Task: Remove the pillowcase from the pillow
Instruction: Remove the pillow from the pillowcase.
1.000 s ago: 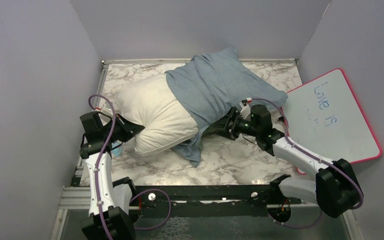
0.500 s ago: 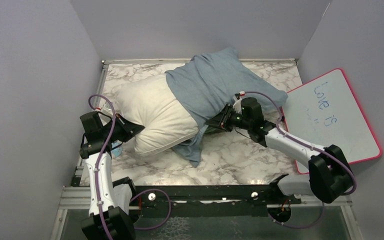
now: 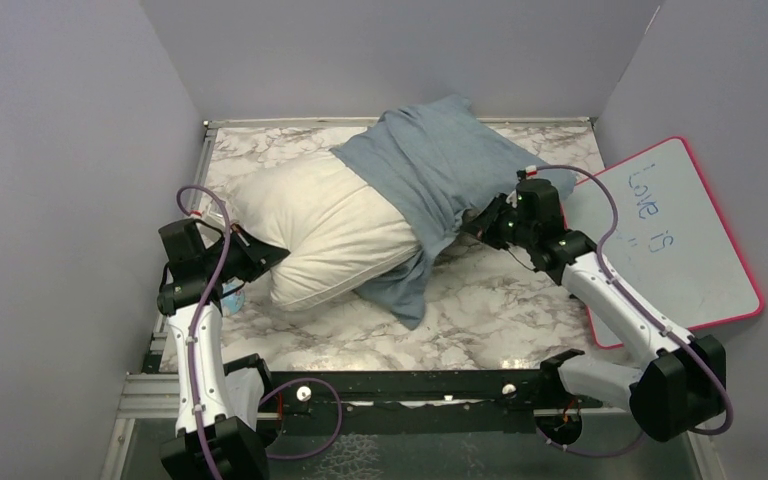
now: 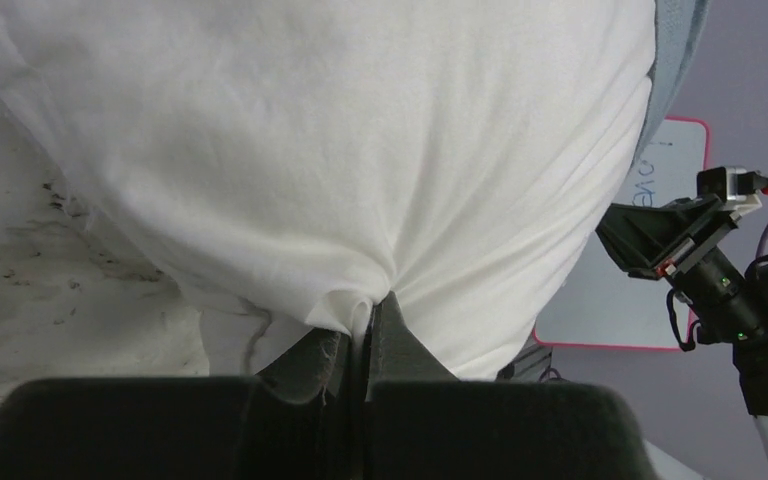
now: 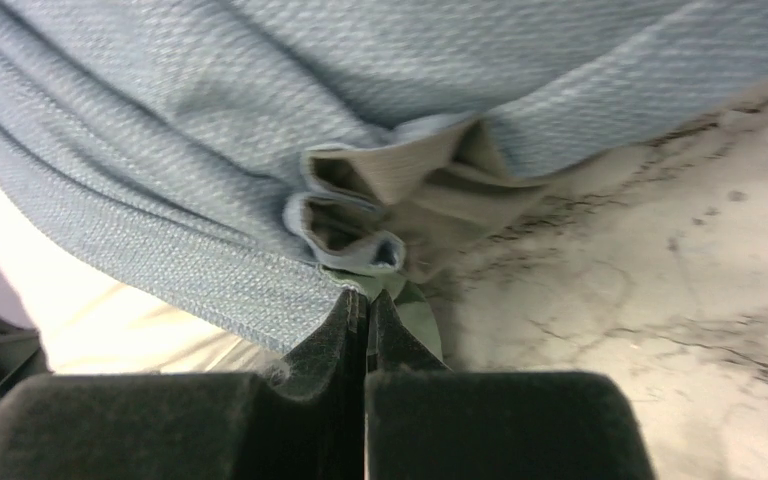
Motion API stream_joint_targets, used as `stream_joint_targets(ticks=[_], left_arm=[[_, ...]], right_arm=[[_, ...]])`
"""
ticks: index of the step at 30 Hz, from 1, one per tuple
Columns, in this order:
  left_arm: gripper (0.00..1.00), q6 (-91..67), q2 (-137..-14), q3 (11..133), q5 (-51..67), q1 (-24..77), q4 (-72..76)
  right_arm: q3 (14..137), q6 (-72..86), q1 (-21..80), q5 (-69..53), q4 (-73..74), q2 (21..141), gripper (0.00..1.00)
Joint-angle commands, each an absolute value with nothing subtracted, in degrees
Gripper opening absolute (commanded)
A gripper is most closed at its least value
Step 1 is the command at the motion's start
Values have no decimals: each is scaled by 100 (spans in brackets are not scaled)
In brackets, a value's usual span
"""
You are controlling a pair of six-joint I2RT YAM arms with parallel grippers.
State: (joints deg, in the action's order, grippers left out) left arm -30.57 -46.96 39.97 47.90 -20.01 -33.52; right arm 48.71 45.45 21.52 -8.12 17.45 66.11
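The pillowcase (image 3: 430, 165), grey-blue face up, covers the far right half of the pillow (image 3: 325, 235). The pillow lies slantwise on the marble table (image 3: 500, 300), and its near left half is bare. The right tool (image 5: 365, 305) is pinched tight on a bunched fold at the pillowcase's near edge, where olive lining shows. The left tool (image 4: 365, 325) is clamped on a tuck of white cloth at the pillow's near left corner. A whiteboard (image 3: 660, 240) sits at the right.

We see a grey-blue woven pillowcase (image 3: 430, 165), olive inside above our right fingers (image 5: 315, 355), a white pillow (image 3: 320, 225), a grey-veined white marble surface (image 3: 480, 310).
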Motion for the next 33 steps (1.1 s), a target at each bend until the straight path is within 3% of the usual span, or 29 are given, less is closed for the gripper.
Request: stream_joint_targets(ticks=[1, 5, 10, 20, 23, 24, 29, 31, 33], left_arm=[[0, -2855, -4719, 4351, 4553, -2083, -3279], [0, -2877, -4795, 4514, 4643, -2065, -3280], [0, -2915, -4849, 4605, 4690, -2057, -3279], [0, -2936, -4834, 4601, 4749, -2052, -3266], [0, -2942, -4800, 4551, 4739, -2048, -3255], [0, -2945, -4795, 4551, 4750, -2048, -3252], [0, -2910, -4779, 4573, 4706, -2048, -3284], [0, -2878, -4757, 4654, 4400, -2048, -3414], [0, -2809, -4746, 4739, 4129, -2052, -3522]], right_arm=[[4658, 4142, 1898, -1551, 1367, 6261, 20], [4113, 4599, 1959, -3109, 304, 6278, 41], [4049, 4706, 2507, -2972, 100, 6284, 63], [3932, 5466, 3690, -1935, -902, 7159, 73], [3786, 5688, 3762, -1812, -1578, 7467, 69], [3799, 5709, 3777, -1783, -1699, 7592, 63], [4400, 5614, 3779, -700, -580, 7836, 13], [4581, 5489, 3731, 188, 166, 7637, 3], [4613, 5393, 3535, 844, 748, 7335, 0]])
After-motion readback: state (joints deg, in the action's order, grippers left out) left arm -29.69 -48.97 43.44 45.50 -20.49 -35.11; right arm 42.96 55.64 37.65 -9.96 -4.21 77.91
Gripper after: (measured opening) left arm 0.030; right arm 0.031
